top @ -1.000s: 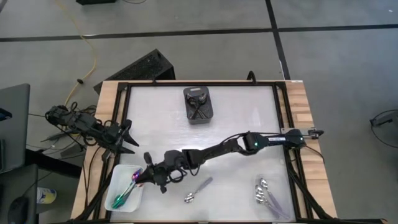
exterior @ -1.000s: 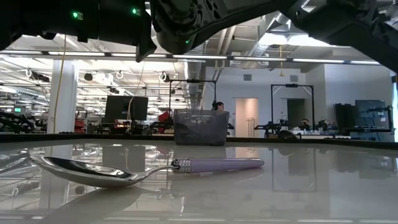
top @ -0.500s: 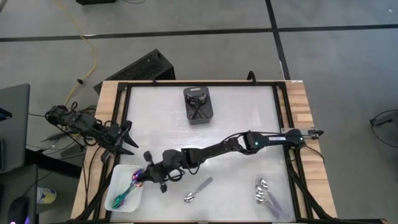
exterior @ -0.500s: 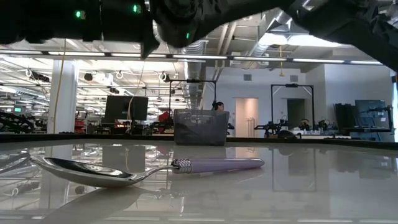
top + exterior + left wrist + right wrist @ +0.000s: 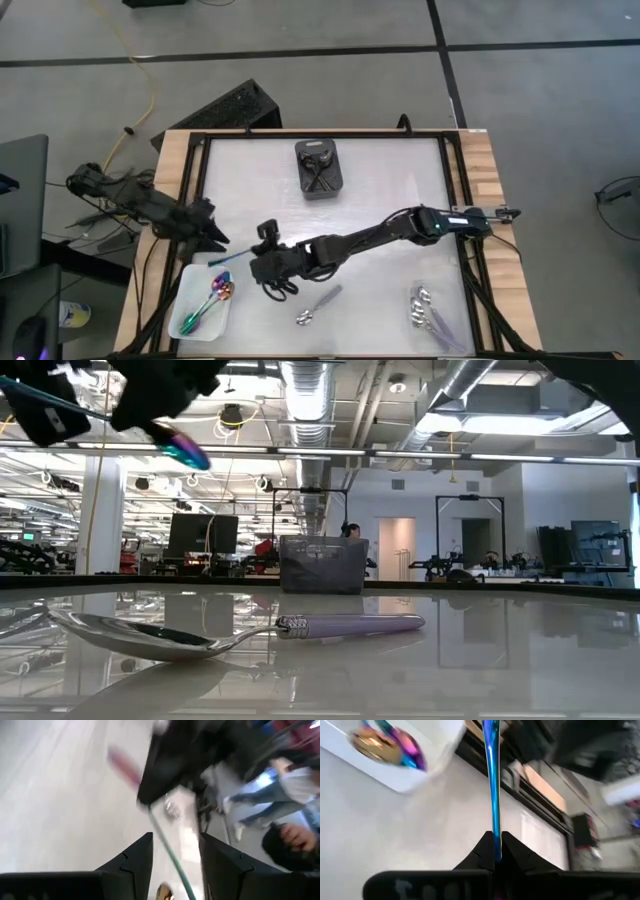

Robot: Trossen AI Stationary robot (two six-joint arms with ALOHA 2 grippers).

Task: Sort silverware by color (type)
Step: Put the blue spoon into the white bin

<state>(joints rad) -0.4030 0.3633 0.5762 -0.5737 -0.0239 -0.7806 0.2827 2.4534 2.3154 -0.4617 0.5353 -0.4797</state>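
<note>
Overhead, the white tray (image 5: pixel 197 308) at the table's near left corner held rainbow spoons (image 5: pixel 215 296); the black bin (image 5: pixel 320 168) held dark ones. The right gripper (image 5: pixel 262 262), beside the tray, pinched a rainbow spoon (image 5: pixel 228 258). Silver spoons (image 5: pixel 424 308) lay near right. The left gripper (image 5: pixel 213 232) stood half-open at the left edge, holding nothing.

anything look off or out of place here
One silver spoon lies alone mid-table, apart from the silver pile near the right edge. Otherwise, the right gripper holds an iridescent spoon beside the white tray, not yet dropped in.
</note>
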